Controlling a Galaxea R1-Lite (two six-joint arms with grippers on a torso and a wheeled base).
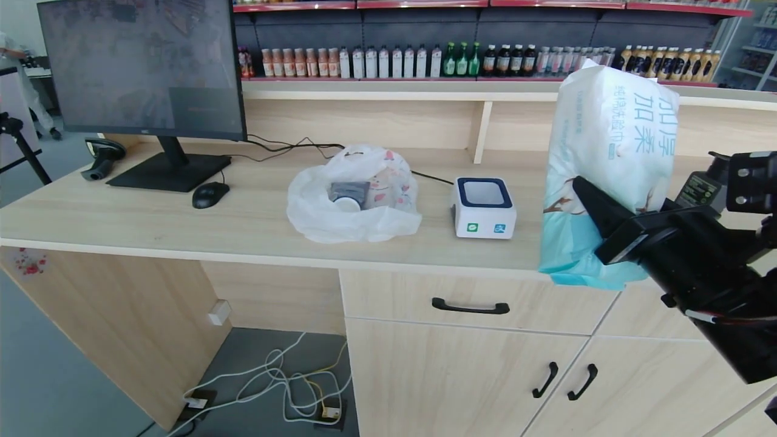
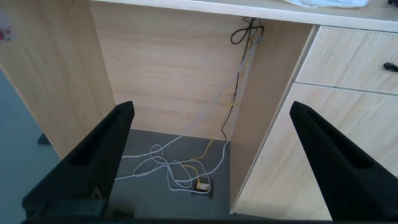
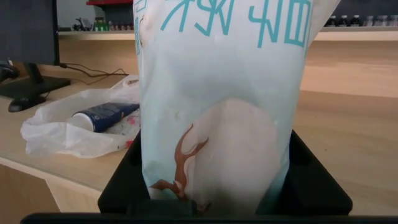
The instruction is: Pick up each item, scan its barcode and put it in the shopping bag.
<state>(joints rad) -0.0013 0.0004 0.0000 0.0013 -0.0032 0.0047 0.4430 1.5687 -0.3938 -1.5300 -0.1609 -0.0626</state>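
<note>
A tall white and teal soft pack [image 1: 607, 170] is held up in the air over the counter's front edge, with my right gripper [image 1: 592, 209] shut on its lower part. In the right wrist view the pack [image 3: 217, 124] sits between the two black fingers [image 3: 124, 180]. The white shopping bag [image 1: 355, 194] lies open in the counter's middle with a dark tube [image 3: 106, 115] inside. A small white barcode scanner box [image 1: 484, 207] stands between the bag and the pack. My left gripper [image 2: 214, 162] hangs open below counter height, in front of the knee space under the counter.
A monitor [image 1: 142, 79], a mouse [image 1: 210, 194] and a handheld scanner [image 1: 100, 158] occupy the counter's left. A raised back ledge and shelves of bottles [image 1: 461, 60] lie behind. Drawers and cabinet doors [image 1: 470, 306] are below; cables [image 2: 180, 168] lie on the floor.
</note>
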